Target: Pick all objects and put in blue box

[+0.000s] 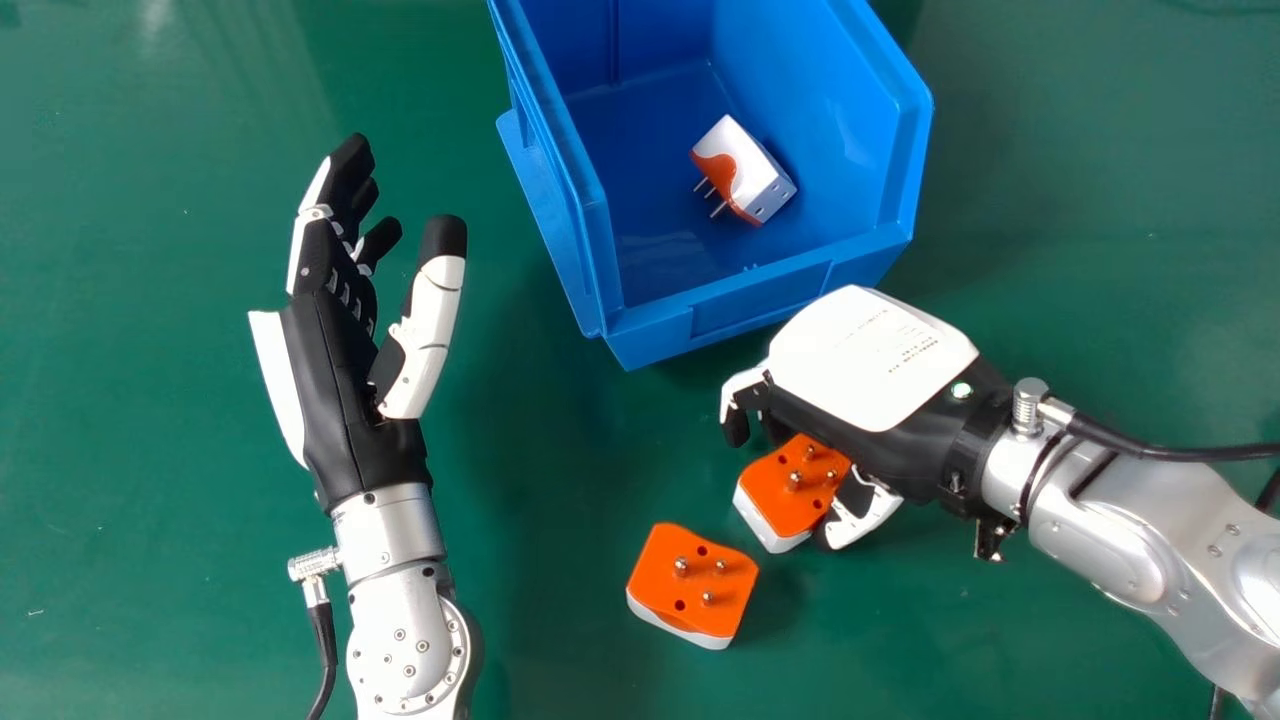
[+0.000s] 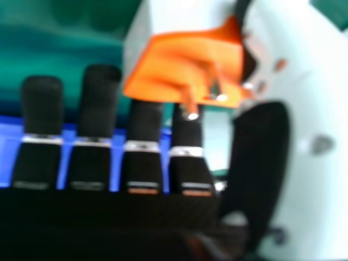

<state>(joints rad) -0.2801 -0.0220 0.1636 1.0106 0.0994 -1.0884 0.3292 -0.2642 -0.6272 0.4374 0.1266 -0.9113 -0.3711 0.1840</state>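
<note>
The open-topped blue plastic box (image 1: 650,340) sits on the dark green bench (image 1: 560,620), its low front wall toward the robot. Beyond that wall, on the box floor, lies one white and orange plug adapter (image 1: 765,185), tilted, with its metal pins pointing out sideways.

Nearest the robot, an orange-faced adapter with a white body (image 1: 690,590) lies loose on the bench with its pins up, well apart from the box. Just beyond it and to the right, a second orange-faced adapter with a white body (image 1: 785,490) sits between the open thumb and fingers of the right hand (image 1: 870,365), its pins also upward. The back of that hand comes between the second adapter and the box's near right corner. The left hand (image 1: 340,390) is at the left of the box, its fingers relaxed and its thumb apart.

The head view gives the adapter inside the box and covers the far edge of the second one with the right hand. The right hand view gives the black inner sides of the fingers, the second adapter's pins from close by, and the box's blue between the fingers.
</note>
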